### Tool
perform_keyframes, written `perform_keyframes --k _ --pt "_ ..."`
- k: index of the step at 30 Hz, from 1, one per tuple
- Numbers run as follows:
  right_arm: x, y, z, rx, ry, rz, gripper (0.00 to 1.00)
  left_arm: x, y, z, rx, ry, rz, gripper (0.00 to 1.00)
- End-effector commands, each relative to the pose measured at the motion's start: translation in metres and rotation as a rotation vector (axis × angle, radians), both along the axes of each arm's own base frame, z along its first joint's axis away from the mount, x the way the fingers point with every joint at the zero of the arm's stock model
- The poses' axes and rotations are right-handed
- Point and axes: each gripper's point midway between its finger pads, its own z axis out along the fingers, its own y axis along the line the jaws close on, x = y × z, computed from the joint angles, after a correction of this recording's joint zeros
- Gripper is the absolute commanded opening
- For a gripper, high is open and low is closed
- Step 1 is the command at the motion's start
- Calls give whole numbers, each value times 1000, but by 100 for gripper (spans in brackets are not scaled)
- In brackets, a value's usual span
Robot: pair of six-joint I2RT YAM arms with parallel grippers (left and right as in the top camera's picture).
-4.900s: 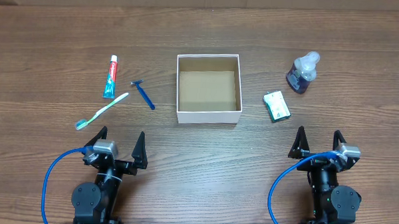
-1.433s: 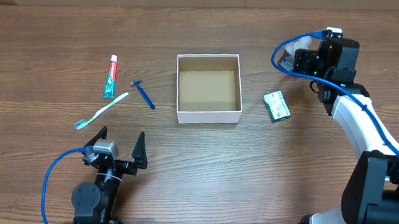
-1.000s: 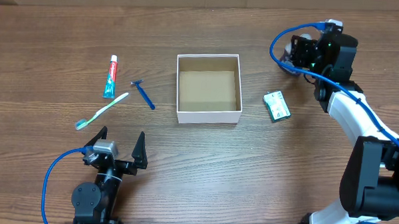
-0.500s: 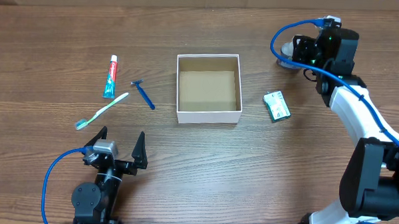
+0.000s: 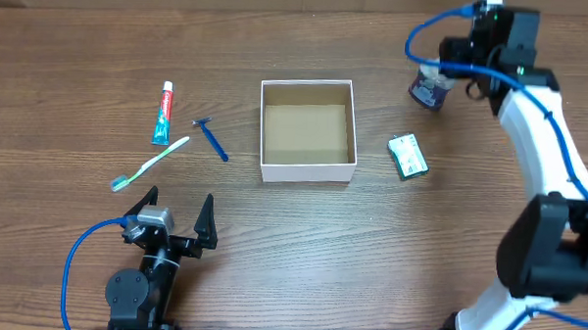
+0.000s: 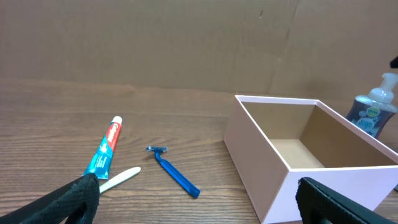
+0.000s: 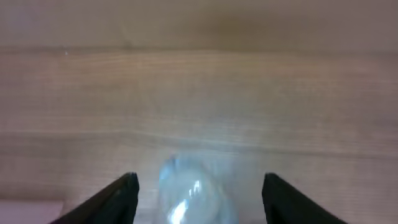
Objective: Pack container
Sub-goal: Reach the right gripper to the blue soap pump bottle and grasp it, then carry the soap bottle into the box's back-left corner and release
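Note:
The container is a square white box with a brown inside, open-topped, at the table's middle; it also shows in the left wrist view. A blue soap bottle stands at the back right. My right gripper hovers over it, open. In the right wrist view the bottle's blurred clear top lies between the two spread fingers, touching neither. My left gripper rests open and empty at the front left; its fingers frame the left wrist view.
A toothpaste tube, a blue razor and a green-white toothbrush lie left of the box. A green soap bar lies right of it. A cardboard wall runs along the back edge.
My right arm left its rest at the front right and reached to the back right over the bottle. In the last half second it rose and drew back. The bottle now stands slightly left of its first spot.

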Motion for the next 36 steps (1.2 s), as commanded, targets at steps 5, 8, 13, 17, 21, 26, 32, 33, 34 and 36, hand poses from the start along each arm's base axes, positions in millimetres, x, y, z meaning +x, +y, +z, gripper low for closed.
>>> perform_keyframes --k 5,8,13,17,21,26,32,33,34,36 --pt "22 7 18 45 49 28 66 0 4 0 12 -8 16 100" --pt "16 8 -15 65 147 17 66 0 4 0 12 -8 16 100" --pt "13 8 -28 70 185 15 65 0 4 0 12 -8 16 100" --pt "11 8 -39 72 217 14 56 0 4 0 12 -8 16 100" --pt "11 8 -40 72 218 14 34 0 4 0 12 -8 16 100" --pt "10 8 -39 72 220 14 28 0 4 0 12 -8 16 100" --pt "13 8 30 115 160 -35 28 0 4 0 12 -8 16 100" --pt "11 9 44 129 151 -38 28 0 4 0 12 -8 16 100" --pt "9 10 57 145 144 -49 28 0 4 0 12 -8 16 100" --pt "3 18 73 176 139 -23 28 0 4 0 12 -8 16 100"
